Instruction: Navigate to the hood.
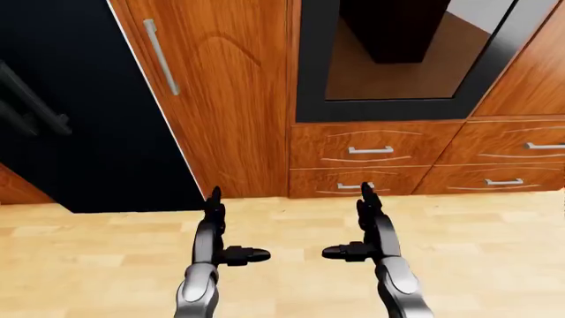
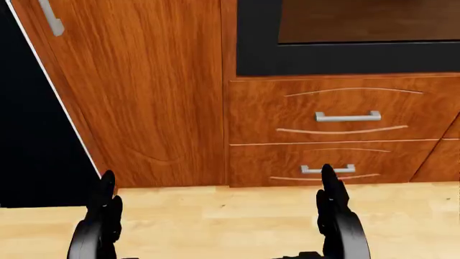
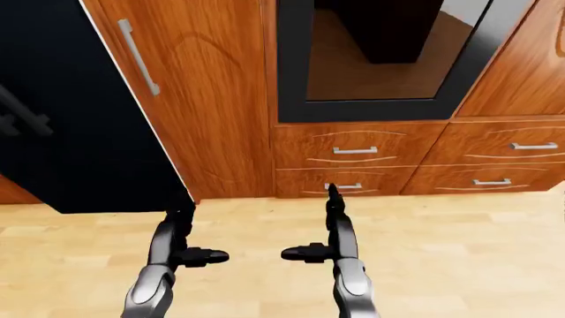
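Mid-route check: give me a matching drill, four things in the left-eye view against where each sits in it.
Things:
1. tall cabinet door
2. black appliance
3. black-framed opening
4. wood floor

Places:
A. far left
B. along the bottom
C. top, right of centre
D. left of centre, with a long silver handle

Pairs: 1-D, 2-A, 3-C, 4-B

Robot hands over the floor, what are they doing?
Nothing is being held. The robot's left hand and right hand hang open and empty above the light wooden plank floor. It faces a tall reddish-brown wooden cabinet door beside a big black appliance. To the right are wooden drawers with silver handles under a black-framed opening. No hood shows, so it seems to be on its way.
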Tool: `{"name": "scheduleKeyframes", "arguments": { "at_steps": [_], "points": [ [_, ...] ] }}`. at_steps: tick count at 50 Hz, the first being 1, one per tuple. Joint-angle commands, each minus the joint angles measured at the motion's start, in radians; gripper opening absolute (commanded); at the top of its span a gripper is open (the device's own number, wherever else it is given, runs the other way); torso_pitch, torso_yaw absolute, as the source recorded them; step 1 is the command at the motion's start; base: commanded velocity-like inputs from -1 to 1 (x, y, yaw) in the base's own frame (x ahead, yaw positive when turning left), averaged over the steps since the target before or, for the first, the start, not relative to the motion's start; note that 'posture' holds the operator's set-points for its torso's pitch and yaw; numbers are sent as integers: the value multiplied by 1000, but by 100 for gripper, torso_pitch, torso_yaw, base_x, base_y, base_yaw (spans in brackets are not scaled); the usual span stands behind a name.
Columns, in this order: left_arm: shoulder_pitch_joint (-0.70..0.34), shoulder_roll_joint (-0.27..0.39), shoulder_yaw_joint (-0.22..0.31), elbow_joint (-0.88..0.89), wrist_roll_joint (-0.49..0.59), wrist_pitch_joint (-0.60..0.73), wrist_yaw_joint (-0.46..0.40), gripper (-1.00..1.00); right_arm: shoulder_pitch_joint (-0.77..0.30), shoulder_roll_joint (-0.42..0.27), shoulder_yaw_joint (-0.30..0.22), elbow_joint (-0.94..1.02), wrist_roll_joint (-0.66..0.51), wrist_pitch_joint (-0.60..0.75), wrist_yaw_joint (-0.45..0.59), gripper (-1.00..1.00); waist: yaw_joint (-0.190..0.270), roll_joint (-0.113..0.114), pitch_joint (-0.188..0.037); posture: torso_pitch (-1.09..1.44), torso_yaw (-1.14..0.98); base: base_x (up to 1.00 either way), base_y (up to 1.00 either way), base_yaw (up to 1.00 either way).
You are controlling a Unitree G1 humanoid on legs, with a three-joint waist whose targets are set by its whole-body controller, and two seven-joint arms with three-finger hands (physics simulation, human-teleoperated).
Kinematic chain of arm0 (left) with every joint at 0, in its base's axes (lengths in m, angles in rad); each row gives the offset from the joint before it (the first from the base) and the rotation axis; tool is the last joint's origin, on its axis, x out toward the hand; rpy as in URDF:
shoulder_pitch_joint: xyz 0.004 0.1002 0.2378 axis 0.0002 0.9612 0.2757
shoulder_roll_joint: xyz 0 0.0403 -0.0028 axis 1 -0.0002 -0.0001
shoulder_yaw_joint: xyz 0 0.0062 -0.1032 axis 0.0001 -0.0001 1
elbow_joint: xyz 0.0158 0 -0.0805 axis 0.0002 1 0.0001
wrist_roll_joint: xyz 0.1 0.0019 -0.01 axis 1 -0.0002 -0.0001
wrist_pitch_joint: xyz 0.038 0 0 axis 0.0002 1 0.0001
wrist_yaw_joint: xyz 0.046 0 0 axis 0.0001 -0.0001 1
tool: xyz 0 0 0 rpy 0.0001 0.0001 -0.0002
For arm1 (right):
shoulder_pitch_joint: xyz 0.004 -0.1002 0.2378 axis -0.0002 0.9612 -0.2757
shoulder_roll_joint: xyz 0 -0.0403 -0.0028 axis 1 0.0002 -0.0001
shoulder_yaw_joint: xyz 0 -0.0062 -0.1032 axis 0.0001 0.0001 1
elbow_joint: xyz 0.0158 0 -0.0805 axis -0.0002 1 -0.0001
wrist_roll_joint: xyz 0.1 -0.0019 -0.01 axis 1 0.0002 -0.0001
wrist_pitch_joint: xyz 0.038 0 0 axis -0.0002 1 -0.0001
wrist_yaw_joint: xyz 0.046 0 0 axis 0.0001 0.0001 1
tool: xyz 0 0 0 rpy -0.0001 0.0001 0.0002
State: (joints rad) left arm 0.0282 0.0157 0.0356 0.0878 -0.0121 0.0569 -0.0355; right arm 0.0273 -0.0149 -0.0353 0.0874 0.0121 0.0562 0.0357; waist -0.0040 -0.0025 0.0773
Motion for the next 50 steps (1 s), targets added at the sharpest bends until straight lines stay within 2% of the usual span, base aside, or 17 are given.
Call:
{"name": "scheduleKeyframes", "arguments": {
  "at_steps": [1, 3, 4, 5, 7, 16, 17, 19, 37, 45, 48, 50],
  "points": [
    [-31, 3, 3, -83, -7, -59, -2, 100, -30, -2, -4, -77, 16, -64, 5, 100, -2, -8, -1, 0, 0, 0, 0, 0],
    [-31, 3, 3, -83, -7, -59, -2, 100, -34, -2, -4, -66, 17, -70, 6, 100, 7, -1, -62, 0, 0, 0, 0, 0],
    [-31, 3, 3, -83, -7, -59, -2, 100, -33, -2, -4, -67, 18, -69, 6, 100, 7, -1, -52, 0, 0, 0, 0, 0],
    [-31, 3, 3, -83, -7, -59, -2, 100, -34, -2, -5, -64, 19, -72, 6, 100, 6, -6, -17, 0, 0, 0, 0, 0],
    [-31, 3, 3, -83, -7, -59, -2, 100, -33, -2, -4, -65, 20, -71, 6, 100, 7, -7, -69, 0, 0, 0, 0, 0],
    [-31, 3, 3, -83, -7, -59, -2, 100, -30, -3, -2, -68, 18, -74, 8, 100, 9, -4, -81, 0, 0, 0, 0, 1],
    [-31, 3, 3, -83, -7, -59, -2, 100, -27, -2, 1, -74, 16, -72, 8, 100, 11, 1, -99, 0, 0, 0, 0, 16],
    [-31, 3, 3, -83, -7, -59, -2, 100, -27, -2, 1, -72, 16, -71, 10, 100, 10, 3, -80, 0, 0, 0, 0, 18],
    [-31, 3, 3, -83, -7, -59, -2, 100, -28, -2, 2, -69, 11, -67, 11, 100, 29, 11, -64, 0, 0, 0, 0, 35],
    [-31, 3, 3, -83, -7, -59, -2, 100, -25, -2, 1, -79, 16, -55, 12, 100, 36, -7, -58, 0, 0, 0, 0, 40],
    [-31, 3, 3, -83, -7, -59, -2, 100, -23, -2, 0, -83, 18, -52, 11, 100, 26, 1, -55, 0, 0, 0, 0, 41],
    [-31, 3, 3, -83, -7, -59, -2, 100, -22, -1, -1, -86, 21, -48, 12, 100, 20, 18, -55, 0, 0, 0, 0, 42]
  ]
}}
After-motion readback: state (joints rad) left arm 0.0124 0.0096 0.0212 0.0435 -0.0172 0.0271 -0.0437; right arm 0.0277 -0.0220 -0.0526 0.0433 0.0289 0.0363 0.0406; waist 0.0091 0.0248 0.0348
